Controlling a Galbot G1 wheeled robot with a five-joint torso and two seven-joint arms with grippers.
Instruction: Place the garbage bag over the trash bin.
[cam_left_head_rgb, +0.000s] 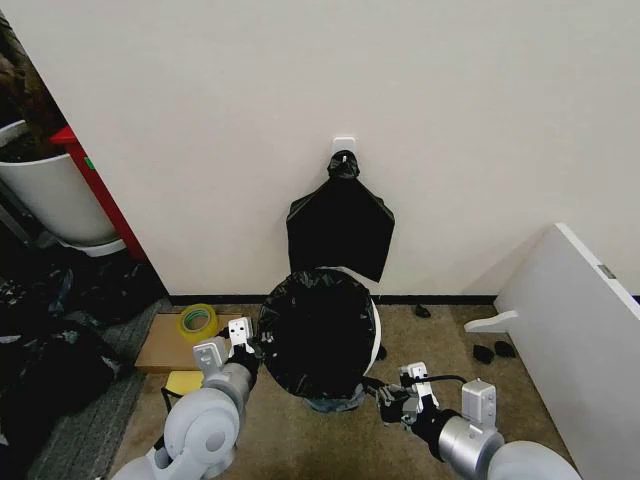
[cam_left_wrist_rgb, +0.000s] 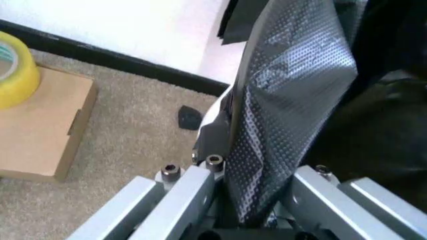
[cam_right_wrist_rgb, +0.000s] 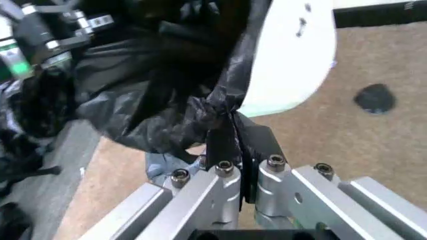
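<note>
- Your trash bin (cam_left_head_rgb: 372, 330) stands on the carpet near the far wall, centre of the scene; the off-white side shows only at its right edge.
- The garbage bag (cam_left_head_rgb: 318, 332) is stretched black and glossy over the bin's mouth and down its near side.
- Left gripper (cam_left_head_rgb: 243, 345) sits at the bag's left edge. In the left wrist view its fingers (cam_left_wrist_rgb: 193, 192) are pressed onto a fold of the bag's dimpled film (cam_left_wrist_rgb: 293, 100).
- Right gripper (cam_left_head_rgb: 392, 402) is low at the bin's near right. In the right wrist view its fingers (cam_right_wrist_rgb: 223, 195) are squeezed together on a bunched twist of the bag (cam_right_wrist_rgb: 220, 112), with the bin's white wall (cam_right_wrist_rgb: 293, 55) just beyond.
- A flat black bundle (cam_left_head_rgb: 340, 225) hangs from a wall hook above the bin.
- To the left, a roll of yellow tape (cam_left_head_rgb: 197, 321) rests on a cardboard box (cam_left_head_rgb: 160, 350).
- A white planter (cam_left_head_rgb: 55, 200) stands at far left.
</note>
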